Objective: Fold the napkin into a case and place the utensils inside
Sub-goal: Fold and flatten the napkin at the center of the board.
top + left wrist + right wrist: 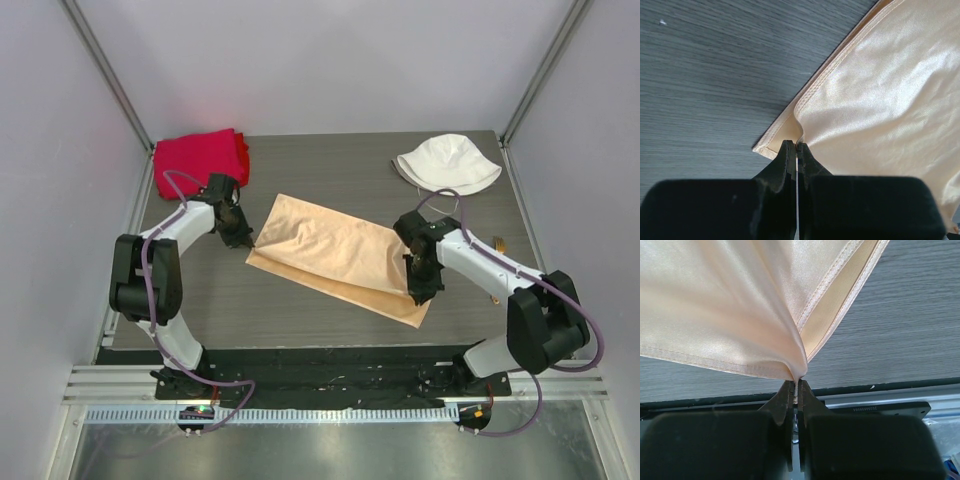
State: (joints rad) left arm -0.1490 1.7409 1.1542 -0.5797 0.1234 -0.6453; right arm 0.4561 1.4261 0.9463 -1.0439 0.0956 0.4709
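The peach-tan satin napkin (335,255) lies slantwise in the middle of the table, with its top layer folded over a lower one. My left gripper (243,240) is shut on the top layer at the napkin's left corner; the left wrist view shows the gripper (796,145) pinching the cloth (880,90) just above the hemmed lower layer. My right gripper (418,292) is shut on the napkin's near right corner; in the right wrist view the gripper (797,382) lifts the bunched cloth (730,305) off the table. A small pale piece (497,242) beside my right forearm may be a utensil.
A thick red cloth (200,158) lies at the back left corner. A white bucket hat (447,163) lies at the back right. The table's black front rail (880,390) runs close under my right gripper.
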